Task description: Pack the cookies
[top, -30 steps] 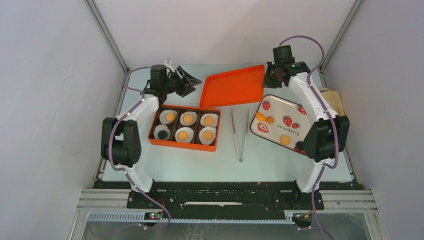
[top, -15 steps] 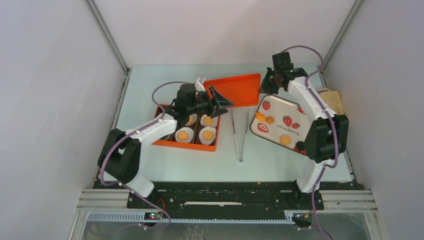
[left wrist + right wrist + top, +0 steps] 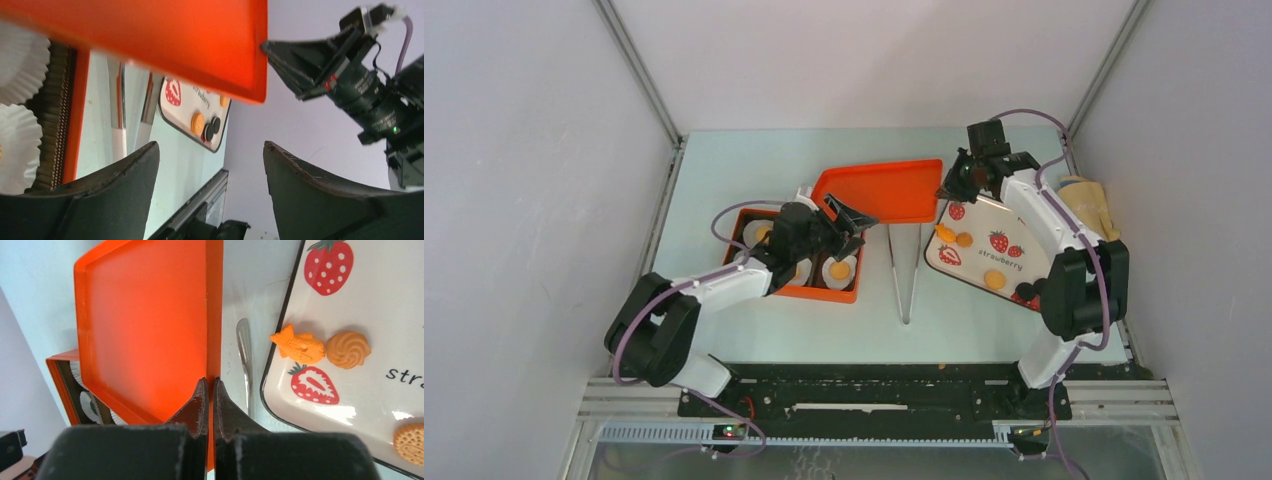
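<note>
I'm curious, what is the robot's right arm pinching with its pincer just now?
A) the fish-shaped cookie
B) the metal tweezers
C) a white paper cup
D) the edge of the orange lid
D: in the right wrist view the right pincer is shut on the rim of the orange lid, while the tweezers lie untouched on the table beside it.

The left end effector (image 3: 854,215) shifted a little rightward and toward the near edge, its jaws spreading wider, and ended just beside the lid (image 3: 879,192). The right end effector (image 3: 946,188), clamped on the lid's rim, drew it slightly toward the near edge and leftward.
</note>
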Controlling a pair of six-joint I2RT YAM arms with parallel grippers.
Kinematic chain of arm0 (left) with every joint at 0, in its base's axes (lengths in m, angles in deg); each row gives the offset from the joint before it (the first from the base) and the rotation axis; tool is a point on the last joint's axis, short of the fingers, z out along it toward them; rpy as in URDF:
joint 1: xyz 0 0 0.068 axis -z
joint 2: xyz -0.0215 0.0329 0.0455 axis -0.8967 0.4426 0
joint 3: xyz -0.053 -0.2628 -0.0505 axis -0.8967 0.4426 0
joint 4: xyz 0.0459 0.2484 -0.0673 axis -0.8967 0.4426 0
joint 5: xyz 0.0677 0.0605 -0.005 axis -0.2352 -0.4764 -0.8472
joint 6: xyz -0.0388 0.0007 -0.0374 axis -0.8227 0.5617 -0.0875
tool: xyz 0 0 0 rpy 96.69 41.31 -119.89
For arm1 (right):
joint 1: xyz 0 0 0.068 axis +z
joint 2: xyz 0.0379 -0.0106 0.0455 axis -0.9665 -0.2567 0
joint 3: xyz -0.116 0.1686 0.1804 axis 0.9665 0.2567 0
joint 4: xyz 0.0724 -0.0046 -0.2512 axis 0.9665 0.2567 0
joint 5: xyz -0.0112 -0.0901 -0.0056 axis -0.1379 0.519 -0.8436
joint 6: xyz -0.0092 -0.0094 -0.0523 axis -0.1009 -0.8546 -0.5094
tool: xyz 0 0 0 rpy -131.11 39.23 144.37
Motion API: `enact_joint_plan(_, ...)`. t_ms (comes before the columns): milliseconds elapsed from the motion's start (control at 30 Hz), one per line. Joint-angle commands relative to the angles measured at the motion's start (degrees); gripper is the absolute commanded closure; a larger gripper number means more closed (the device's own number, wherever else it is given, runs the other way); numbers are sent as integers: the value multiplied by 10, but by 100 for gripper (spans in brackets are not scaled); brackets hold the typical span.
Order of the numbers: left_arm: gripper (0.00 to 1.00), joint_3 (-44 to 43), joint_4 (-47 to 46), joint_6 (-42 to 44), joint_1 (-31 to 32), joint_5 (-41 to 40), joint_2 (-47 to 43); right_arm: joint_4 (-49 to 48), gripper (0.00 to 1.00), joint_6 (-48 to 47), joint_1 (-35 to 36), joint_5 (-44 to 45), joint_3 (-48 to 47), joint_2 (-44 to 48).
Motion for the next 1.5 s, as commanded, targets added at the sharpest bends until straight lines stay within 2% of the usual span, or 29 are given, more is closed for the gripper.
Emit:
enact_joint_plan(0,19,-29,19,-3,5,-89,-13,-51,100,28,15,-34,13,60)
enact_joint_plan(133,19,-41,50,-13,9,-114,5,-59,100,39,33,-39,41,94)
enact_joint_plan(433,19,-57,42,-30,16,-128,53,-37,100,51,104,-5,80,162)
enact_joint_plan(567,21,-65,63,-19,16,-142,43,2,100,44,142,44,98,196)
enact_joint_plan(667,24,-68,96,-3,16,-172,13,5,100,45,164,48,142,223)
enact_joint_plan(833,34,-76,147,38,16,-221,-48,9,100,58,215,59,204,265)
enact_joint_plan(900,45,-77,155,52,15,-233,-71,10,100,66,240,66,224,276)
enact_joint_plan(1033,59,-89,168,86,16,-237,-89,-1,100,81,273,81,249,284)
enact_joint_plan(1133,61,-102,181,102,16,-226,-74,-9,100,84,282,82,253,281)
enact_joint_plan(1233,59,-116,177,110,16,-207,-46,-10,100,82,288,94,252,281)
enact_joint_plan(1467,60,-139,181,123,16,-162,12,-13,100,55,269,134,253,262)
